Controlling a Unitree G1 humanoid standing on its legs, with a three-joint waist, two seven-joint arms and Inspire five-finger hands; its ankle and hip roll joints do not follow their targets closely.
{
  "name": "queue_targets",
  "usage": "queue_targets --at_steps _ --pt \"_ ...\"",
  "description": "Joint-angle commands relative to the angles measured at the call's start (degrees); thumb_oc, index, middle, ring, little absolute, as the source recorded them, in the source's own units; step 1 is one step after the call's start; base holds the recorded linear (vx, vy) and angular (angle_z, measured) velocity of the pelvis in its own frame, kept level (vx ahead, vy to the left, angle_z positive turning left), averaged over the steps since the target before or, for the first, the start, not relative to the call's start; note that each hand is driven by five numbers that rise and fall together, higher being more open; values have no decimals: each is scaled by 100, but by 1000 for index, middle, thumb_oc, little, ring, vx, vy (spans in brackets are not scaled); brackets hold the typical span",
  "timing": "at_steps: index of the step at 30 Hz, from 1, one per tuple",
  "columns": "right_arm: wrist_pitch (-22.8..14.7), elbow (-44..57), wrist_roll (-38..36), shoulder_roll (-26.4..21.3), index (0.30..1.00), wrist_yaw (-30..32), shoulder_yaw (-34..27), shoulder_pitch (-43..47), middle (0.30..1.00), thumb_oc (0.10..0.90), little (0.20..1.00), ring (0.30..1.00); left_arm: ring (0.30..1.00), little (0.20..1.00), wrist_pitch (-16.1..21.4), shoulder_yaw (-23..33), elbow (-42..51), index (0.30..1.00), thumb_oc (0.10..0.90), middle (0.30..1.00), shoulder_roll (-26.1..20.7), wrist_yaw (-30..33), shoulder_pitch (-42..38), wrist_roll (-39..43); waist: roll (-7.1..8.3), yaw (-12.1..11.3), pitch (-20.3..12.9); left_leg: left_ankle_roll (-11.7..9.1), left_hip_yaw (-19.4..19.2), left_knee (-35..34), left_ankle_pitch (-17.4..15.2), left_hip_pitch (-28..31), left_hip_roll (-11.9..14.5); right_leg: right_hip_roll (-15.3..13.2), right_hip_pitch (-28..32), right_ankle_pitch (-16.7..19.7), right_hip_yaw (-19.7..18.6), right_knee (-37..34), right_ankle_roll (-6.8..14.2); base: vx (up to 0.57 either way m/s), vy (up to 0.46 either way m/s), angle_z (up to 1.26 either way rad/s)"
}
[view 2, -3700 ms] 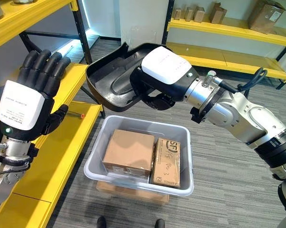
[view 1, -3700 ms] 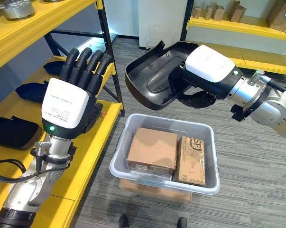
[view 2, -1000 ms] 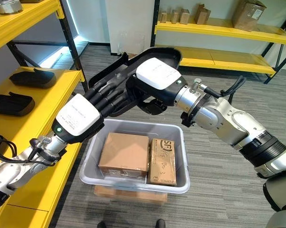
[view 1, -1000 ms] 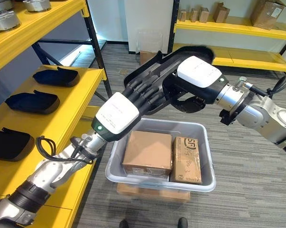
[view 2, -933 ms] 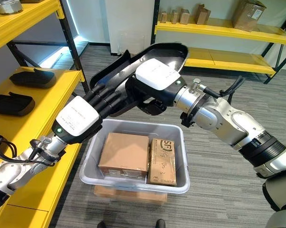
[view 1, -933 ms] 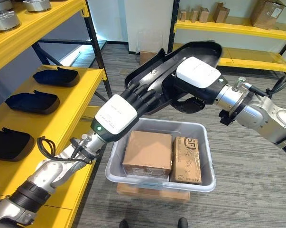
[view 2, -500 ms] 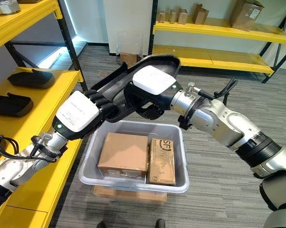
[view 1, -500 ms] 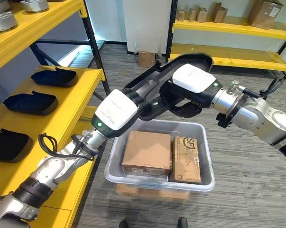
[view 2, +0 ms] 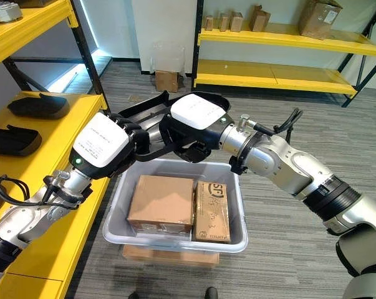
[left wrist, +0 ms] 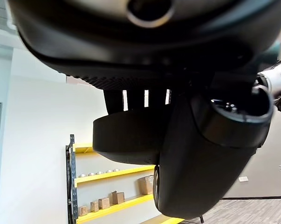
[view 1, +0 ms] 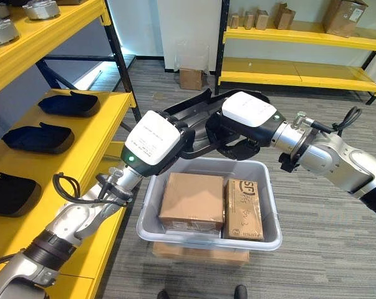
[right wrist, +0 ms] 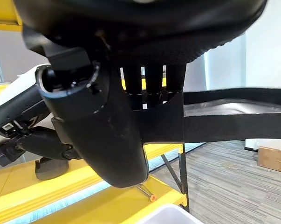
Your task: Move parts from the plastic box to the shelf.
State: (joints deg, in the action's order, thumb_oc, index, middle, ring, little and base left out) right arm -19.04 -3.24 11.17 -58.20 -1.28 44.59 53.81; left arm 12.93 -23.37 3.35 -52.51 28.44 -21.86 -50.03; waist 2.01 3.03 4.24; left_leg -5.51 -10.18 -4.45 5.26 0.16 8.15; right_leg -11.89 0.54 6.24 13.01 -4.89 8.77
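A long black moulded plastic part (view 1: 197,111) hangs in the air over the grey plastic box (view 1: 203,232), held between both hands. My left hand (view 1: 151,138) grips its left end with fingers curled over the rim. My right hand (view 1: 249,115) is shut on the right end; in the right wrist view its fingers (right wrist: 152,88) wrap the part's edge (right wrist: 233,119). Two cardboard cartons (view 1: 192,200) (view 1: 245,208) lie side by side in the box. The yellow shelf (view 1: 97,149) stands to the left, with three similar black parts (view 1: 69,103) (view 1: 30,137) (view 1: 10,193) on it.
The grey box rests on a flat cardboard carton (view 1: 194,252) on the carpet. Black shelf posts (view 1: 122,68) rise just left of the held part. Metal parts (view 1: 0,28) sit on the upper left shelf. Yellow shelving with small cartons (view 1: 300,37) lines the back wall.
My left hand has swung over from beside the shelf and shut on the part's left end. Both hands and the part have sunk lower, closer to the box.
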Motion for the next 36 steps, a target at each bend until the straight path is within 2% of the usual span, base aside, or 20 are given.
queue_targets --at_steps 1,8,9,10,24,34,36 --pt "-216 137 -680 297 300 731 -743 1086 300 400 300 300 300 300 -136 -38 -322 300 400 300 -242 -104 -159 -110 375 -40 -592 -161 127 -55 -562 439 344 -160 306 -382 -155 64 324 0 0 0" --pt "-164 88 -673 405 300 837 -918 1000 300 400 300 300 300 300 -159 90 -251 300 400 300 -193 -60 -106 -69 366 -52 -604 -149 131 -55 -565 450 349 -159 328 -396 -153 70 313 0 0 0" --pt "-141 62 -691 429 544 843 -955 975 544 575 544 544 300 300 -163 103 -253 300 400 300 -189 -65 -98 -64 365 -51 -609 -148 130 -55 -566 449 346 -159 330 -395 -154 69 310 0 0 0" --pt "-125 52 -732 476 1000 837 -1003 924 1000 900 1000 1000 300 300 -167 121 -271 300 400 300 -173 -72 -79 -31 355 -50 -609 -146 124 -55 -563 449 342 -161 327 -397 -154 76 307 0 0 0" --pt "-111 343 -1113 677 1000 815 -1502 561 1000 900 1000 1000 300 300 -164 254 -304 300 400 300 -168 -151 54 80 333 -28 -616 -128 120 -55 -575 456 327 -159 311 -391 -189 67 294 0 0 0" --pt "-125 617 -1309 564 1000 710 -1804 200 1000 900 1000 1000 300 300 -186 426 -440 300 400 300 -144 -216 313 142 301 -10 -603 -122 94 -55 -580 471 315 -158 300 -392 -204 73 292 1 0 -2" --pt "-143 790 -1418 462 1000 671 -2102 -148 1000 900 1000 1000 300 300 -196 658 -463 300 400 300 -152 -224 527 184 271 6 -592 -120 97 -55 -580 462 312 -159 299 -399 -207 68 292 0 0 0"
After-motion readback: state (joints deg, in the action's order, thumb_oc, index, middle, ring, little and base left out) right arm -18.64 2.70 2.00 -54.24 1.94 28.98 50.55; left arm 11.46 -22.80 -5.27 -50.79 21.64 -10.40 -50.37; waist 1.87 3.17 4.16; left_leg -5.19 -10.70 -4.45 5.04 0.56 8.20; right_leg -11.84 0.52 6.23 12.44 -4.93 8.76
